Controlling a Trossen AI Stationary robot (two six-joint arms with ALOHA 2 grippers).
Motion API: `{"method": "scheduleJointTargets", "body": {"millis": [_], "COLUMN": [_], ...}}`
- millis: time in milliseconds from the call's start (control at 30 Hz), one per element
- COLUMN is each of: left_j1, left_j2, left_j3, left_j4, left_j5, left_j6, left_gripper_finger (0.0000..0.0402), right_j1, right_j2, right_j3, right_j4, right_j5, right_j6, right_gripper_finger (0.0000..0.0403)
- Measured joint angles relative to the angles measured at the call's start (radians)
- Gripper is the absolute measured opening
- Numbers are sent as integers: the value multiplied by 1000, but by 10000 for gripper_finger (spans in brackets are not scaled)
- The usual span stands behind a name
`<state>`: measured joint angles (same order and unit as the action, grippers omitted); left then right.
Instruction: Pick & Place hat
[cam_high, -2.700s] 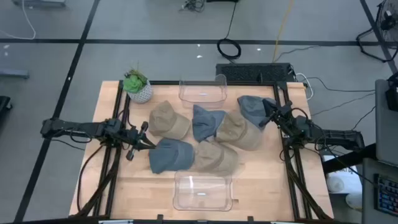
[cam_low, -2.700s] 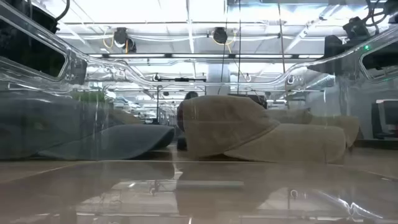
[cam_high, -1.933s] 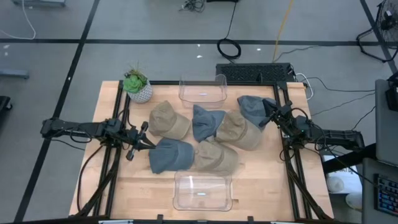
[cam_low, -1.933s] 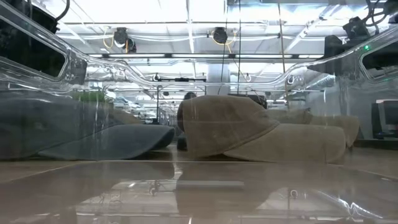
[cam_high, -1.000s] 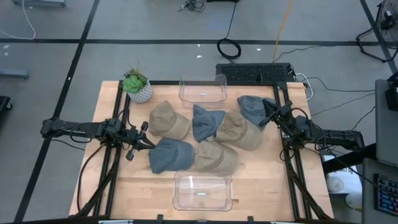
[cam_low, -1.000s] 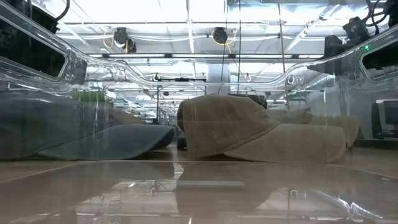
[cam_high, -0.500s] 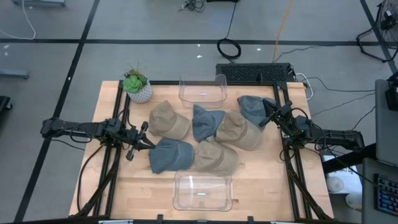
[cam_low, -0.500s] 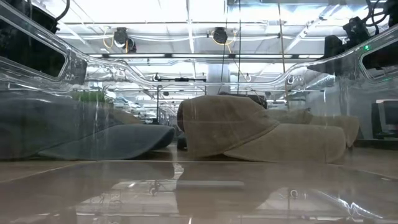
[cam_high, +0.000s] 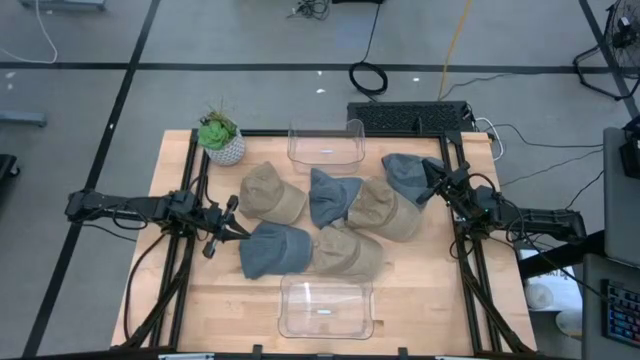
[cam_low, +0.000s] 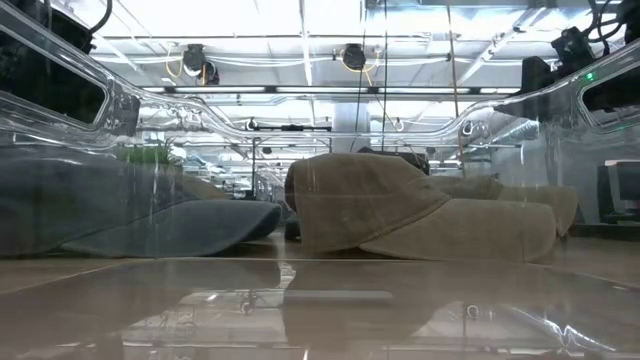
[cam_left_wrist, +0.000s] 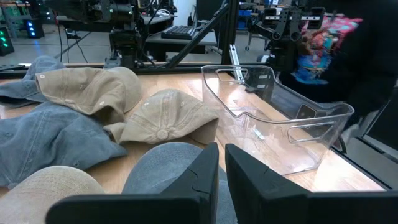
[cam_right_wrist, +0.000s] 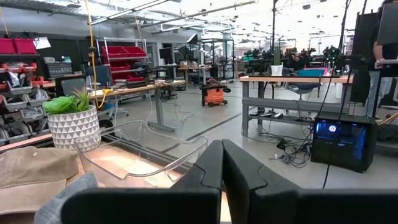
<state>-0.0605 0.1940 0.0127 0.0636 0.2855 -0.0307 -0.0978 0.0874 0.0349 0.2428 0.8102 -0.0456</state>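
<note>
On the tabletop (cam_high: 215, 300), six hats (cam_high: 330, 215) lay clustered between two clear bins (cam_high: 325, 306), apparently awaiting sorting, while the left gripper (cam_high: 237, 226) and right gripper (cam_high: 433, 192), both closed and empty, flanked the cluster.

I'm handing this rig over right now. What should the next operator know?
Left gripper: jaws shut, empty, at the edge of the blue-gray hat nearest it.
Right gripper: jaws shut, empty, beside the blue-gray hat at the right edge.
Six hats lie clustered mid-table; the far bin and near bin hold nothing.
Done: nothing placed.
Left: all hats.
</note>
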Motion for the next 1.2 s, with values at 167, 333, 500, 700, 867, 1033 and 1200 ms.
{"method": "scheduleJointTargets", "body": {"millis": [167,333,500,700,867,1033,1200], "left_j1": [0,0,0,0,0,0,0], "left_j2": [0,0,0,0,0,0,0], "left_j3": [0,0,0,0,0,0,0], "left_j4": [0,0,0,0,0,0,0], "left_j5": [0,0,0,0,0,0,0], "left_j6": [0,0,0,0,0,0,0], "left_gripper_finger": [37,37,37,37,37,37,37], "right_j1": [0,0,0,0,1,1,2], "right_j2": [0,0,0,0,-1,0,0], "right_j3": [0,0,0,0,0,0,0], "right_j4": [0,0,0,12,55,56,113], "right_j5": [0,0,0,-1,-35,-158,-158], "right_j6": [0,0,0,45,424,643,671], "right_gripper_finger": [0,0,0,0,0,0,0]}}
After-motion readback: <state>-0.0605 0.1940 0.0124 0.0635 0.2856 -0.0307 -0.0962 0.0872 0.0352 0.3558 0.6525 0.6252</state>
